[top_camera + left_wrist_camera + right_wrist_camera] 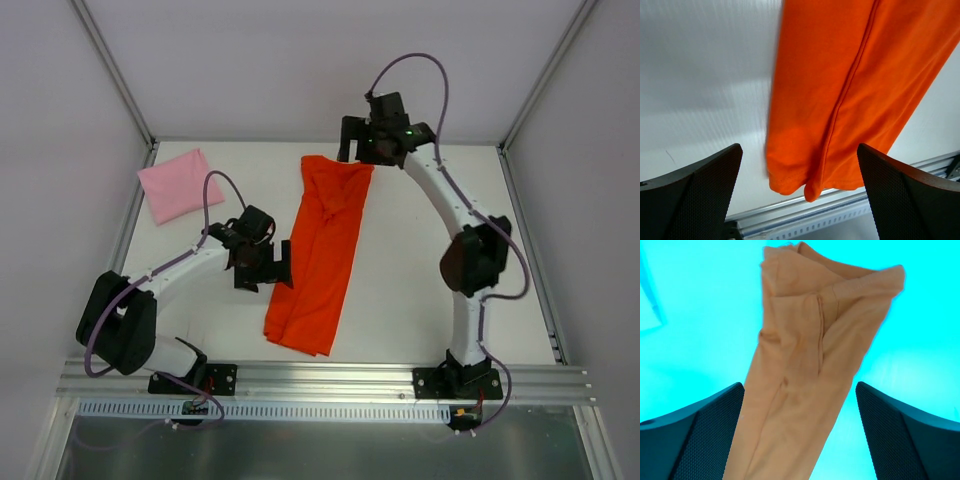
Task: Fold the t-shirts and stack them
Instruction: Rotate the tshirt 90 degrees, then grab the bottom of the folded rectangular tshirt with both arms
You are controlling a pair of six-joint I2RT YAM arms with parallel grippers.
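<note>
The orange-red shirt (325, 250) lies on the white table as a long narrow strip, running from the far middle to the near edge. The pink shirt (178, 185) sits as a small folded square at the far left. My left gripper (280, 266) is open and empty, just left of the strip's middle. In the left wrist view the shirt's near hem (840, 100) lies beyond the open gripper (799, 148). My right gripper (352, 146) is open and empty over the strip's far end. In the right wrist view the shirt (805, 365) looks tan on a cyan-tinted table, below the open gripper (800, 385).
An aluminium rail (320, 378) runs along the table's near edge and shows in the left wrist view (830, 210). White walls and metal frame posts (118, 75) enclose the table on three sides. Bare table (430, 230) lies right of the shirt.
</note>
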